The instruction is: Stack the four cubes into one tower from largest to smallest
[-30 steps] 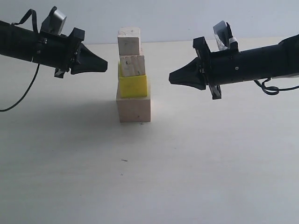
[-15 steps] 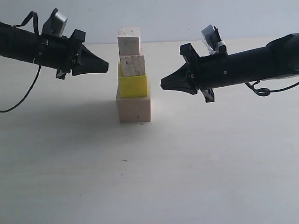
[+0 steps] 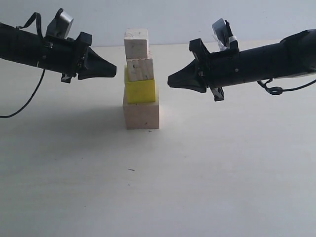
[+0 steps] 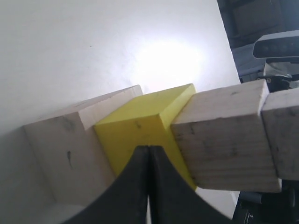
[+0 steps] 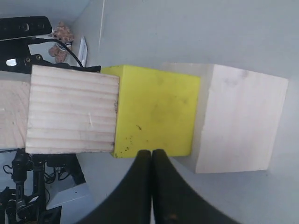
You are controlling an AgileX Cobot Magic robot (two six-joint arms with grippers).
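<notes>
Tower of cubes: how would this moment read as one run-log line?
tower: four high, yellow cube second from bottom | left gripper: shut, empty, off tower | right gripper: shut, empty, off tower

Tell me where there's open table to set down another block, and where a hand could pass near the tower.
The wide stretch of table between the tower and the camera is bare. Table beside its base, left and right, is open too. Crowded at mid-height: the left gripper and right gripper, jaws shut, flank the tower closely.

The left arm (image 3: 29, 47) and right arm (image 3: 266, 61) are black tubes with pointed black jaws, each with a grey camera (image 3: 60, 24) and thin black cables (image 3: 30, 95).
</notes>
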